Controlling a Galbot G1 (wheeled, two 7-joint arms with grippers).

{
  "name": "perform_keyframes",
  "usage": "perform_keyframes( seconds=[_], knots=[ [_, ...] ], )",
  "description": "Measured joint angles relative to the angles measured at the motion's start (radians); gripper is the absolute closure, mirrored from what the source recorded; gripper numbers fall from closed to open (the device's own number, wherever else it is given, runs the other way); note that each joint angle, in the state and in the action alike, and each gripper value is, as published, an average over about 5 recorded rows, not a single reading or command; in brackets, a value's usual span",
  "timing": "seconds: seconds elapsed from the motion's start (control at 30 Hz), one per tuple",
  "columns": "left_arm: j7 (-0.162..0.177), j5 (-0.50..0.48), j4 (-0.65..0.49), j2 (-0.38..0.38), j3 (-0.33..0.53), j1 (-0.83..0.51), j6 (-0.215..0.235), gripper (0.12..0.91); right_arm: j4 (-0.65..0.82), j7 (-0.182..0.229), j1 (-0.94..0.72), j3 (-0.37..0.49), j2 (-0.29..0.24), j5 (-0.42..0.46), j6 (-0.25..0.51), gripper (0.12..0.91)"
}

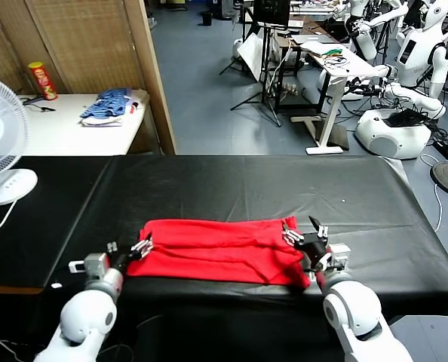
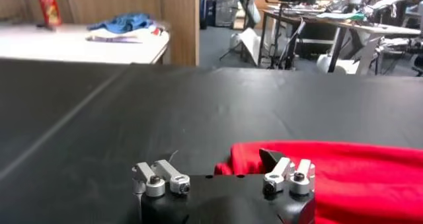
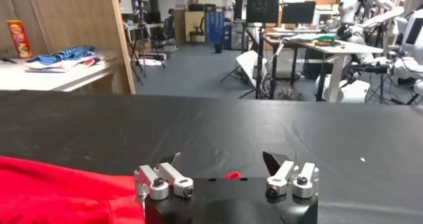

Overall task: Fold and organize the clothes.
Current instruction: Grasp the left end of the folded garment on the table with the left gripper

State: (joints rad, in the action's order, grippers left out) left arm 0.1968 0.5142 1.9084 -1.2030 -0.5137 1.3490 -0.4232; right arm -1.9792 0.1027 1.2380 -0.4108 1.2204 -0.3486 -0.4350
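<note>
Both jaws wide open (holding nothing) at red T-shirt [image 1: 220, 251] ends.

No text, brand, number or sign can be read anywhere. The red and yellow can [image 1: 41, 80] on the white side table [image 1: 65, 128] carries printing too small to make out. The red T-shirt [image 1: 216, 250] shows only plain cloth, no label.

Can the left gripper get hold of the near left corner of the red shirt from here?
Probably yes: the left gripper is open at the left edge of the folded bright red cotton T-shirt, with nothing between them on the black table cover.
</note>
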Motion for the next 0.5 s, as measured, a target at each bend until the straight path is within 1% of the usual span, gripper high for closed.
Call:
perform_keyframes(
  seconds=[0.13, 0.23, 0.5],
  knots=[
    [-0.007, -0.018, 0.002, -0.023, 0.002, 0.022, 0.01, 0.268, 0.0, 0.0, 0.001, 0.001, -0.001, 0.001, 0.003, 0.227],
    [-0.011, -0.034, 0.004, -0.036, 0.008, 0.027, 0.014, 0.349, 0.0, 0.0, 0.003, 0.003, 0.002, 0.005, 0.008, 0.227],
    [-0.014, -0.086, 0.007, -0.061, 0.029, 0.021, 0.017, 0.738, 0.005, -0.004, 0.011, 0.007, 0.018, 0.034, 0.024, 0.227]
  ],
)
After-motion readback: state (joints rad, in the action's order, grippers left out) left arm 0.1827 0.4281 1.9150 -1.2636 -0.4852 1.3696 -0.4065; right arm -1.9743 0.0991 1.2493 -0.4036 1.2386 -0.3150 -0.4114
